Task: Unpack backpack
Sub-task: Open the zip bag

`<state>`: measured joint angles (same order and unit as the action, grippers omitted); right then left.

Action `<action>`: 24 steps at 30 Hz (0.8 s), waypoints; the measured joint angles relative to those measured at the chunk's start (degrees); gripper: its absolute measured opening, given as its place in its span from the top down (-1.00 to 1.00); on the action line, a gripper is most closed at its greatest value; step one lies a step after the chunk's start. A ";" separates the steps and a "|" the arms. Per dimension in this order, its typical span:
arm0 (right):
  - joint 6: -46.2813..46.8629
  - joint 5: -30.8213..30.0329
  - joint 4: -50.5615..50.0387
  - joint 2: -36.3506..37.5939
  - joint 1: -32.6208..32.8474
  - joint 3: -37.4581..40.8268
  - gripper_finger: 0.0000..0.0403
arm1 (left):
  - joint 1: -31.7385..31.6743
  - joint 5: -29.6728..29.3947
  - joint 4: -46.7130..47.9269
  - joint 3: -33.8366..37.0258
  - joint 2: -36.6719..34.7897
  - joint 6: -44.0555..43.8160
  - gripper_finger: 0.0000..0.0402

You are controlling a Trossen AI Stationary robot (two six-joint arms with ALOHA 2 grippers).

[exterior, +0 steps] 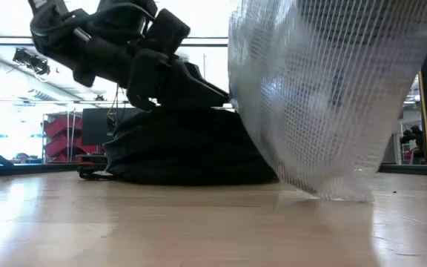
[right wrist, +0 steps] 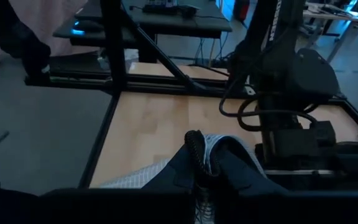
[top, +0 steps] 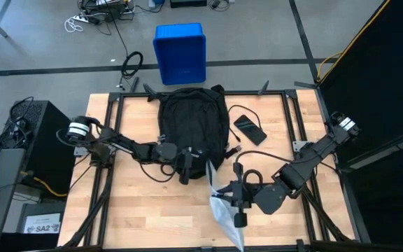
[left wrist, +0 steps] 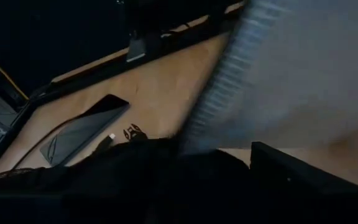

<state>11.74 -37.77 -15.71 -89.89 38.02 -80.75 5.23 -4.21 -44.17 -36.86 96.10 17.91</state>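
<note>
Nearest the front edge of the wooden surface [top: 145, 210], the right gripper [top: 238, 208] has its jaws pinched tight on a clear mesh pouch [top: 224, 210], which trails from the grip towards the backpack, its lower end resting on the wood in the low view; holding it by one edge like this probably serves to draw it clear of the bag. Just behind, the left gripper [top: 185, 168] sits at the near end of the backpack [top: 192, 122], its jaws parted and holding nothing as far as the dim wrist view lets me judge, probably letting go of the pouch or the opening. The backpack lies flat in the middle of the surface, its long axis running from near to far, rounded end pointing towards the grippers. Beside it, to the right, lies a phone [top: 249, 129] with a cable. Beyond the surface stands a blue bin [top: 180, 52] on the floor.
</note>
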 joint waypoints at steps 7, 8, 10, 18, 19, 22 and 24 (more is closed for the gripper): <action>0.03 -0.05 -0.39 0.00 -0.11 0.02 1.00 | -2.00 3.56 -3.03 -0.02 1.15 -0.11 -0.15; 0.03 -0.03 -0.41 0.00 -0.11 0.02 1.00 | -2.03 4.96 -3.79 -0.02 1.15 -0.12 -0.15; 0.03 -0.03 -0.41 0.00 -0.09 0.02 1.00 | -2.03 7.53 -4.44 -0.10 1.14 -0.13 -0.15; 0.16 -0.06 -0.41 0.00 -1.00 0.02 1.00 | -1.74 9.65 -3.30 -6.50 8.32 0.04 -0.11; 0.42 -0.09 -0.44 0.00 -1.10 0.02 1.00 | -1.74 9.66 -1.98 -7.44 9.32 0.61 -0.06; 1.28 -0.03 -0.63 0.00 -0.98 0.02 1.00 | -1.74 9.16 3.43 -10.23 11.66 3.07 0.18; 1.24 -0.03 -0.65 0.00 -0.57 0.02 1.00 | -1.74 8.61 6.04 -11.88 12.14 3.52 0.43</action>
<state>12.97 -37.80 -16.36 -89.89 37.45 -80.73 3.49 4.41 -38.13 -48.74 108.23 21.43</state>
